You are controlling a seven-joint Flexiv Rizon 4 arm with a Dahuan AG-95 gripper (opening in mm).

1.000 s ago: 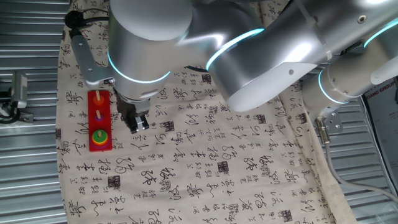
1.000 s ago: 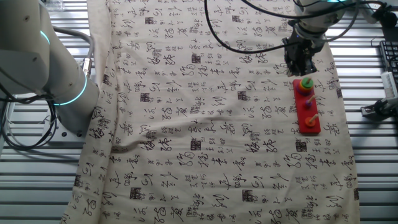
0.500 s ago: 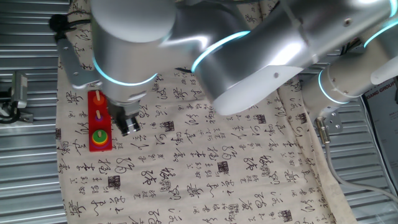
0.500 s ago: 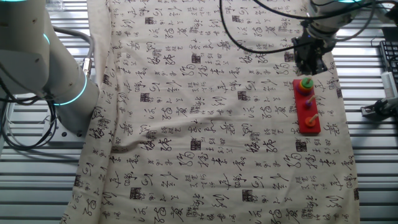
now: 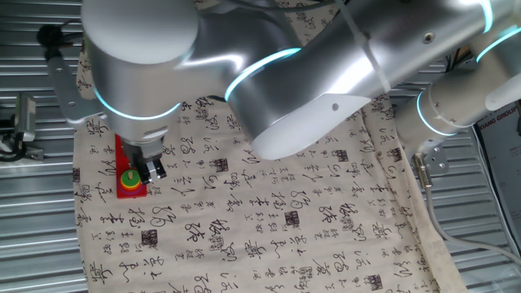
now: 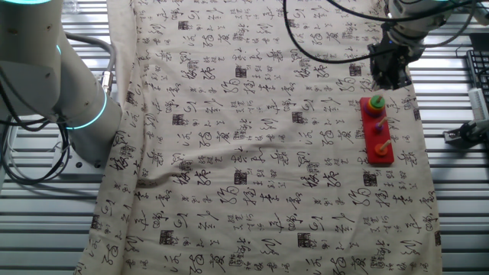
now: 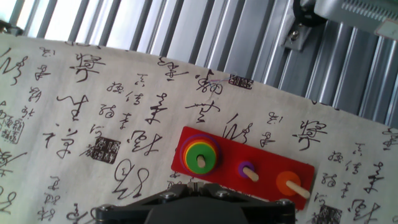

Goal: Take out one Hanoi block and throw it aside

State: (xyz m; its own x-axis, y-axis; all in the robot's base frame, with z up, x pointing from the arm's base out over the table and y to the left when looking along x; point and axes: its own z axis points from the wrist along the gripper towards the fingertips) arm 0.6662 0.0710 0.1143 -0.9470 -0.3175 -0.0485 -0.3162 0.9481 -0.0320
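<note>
The Hanoi block (image 7: 199, 154) is a green ring on top of a stack of wider yellow and purple discs, on the end peg of the red peg base (image 7: 267, 163). It also shows in one fixed view (image 5: 129, 177) and in the other fixed view (image 6: 375, 101). A small purple disc (image 7: 247, 169) sits on the middle peg and an orange disc (image 7: 285, 183) on the far peg. My gripper (image 7: 196, 185) hangs just beside the stack end of the base, fingers together and empty. It also shows in both fixed views (image 5: 151, 169) (image 6: 387, 73).
A cloth with printed black characters (image 6: 252, 137) covers the table; ribbed metal shows around it (image 5: 32, 203). The base lies near the cloth's edge. Black cables (image 6: 321, 46) trail behind the gripper. A second arm's base (image 6: 76, 114) stands at the opposite side.
The arm has moved sideways across the cloth toward the peg base; the gripper now hangs right next to the stacked end. The discs have not moved.
</note>
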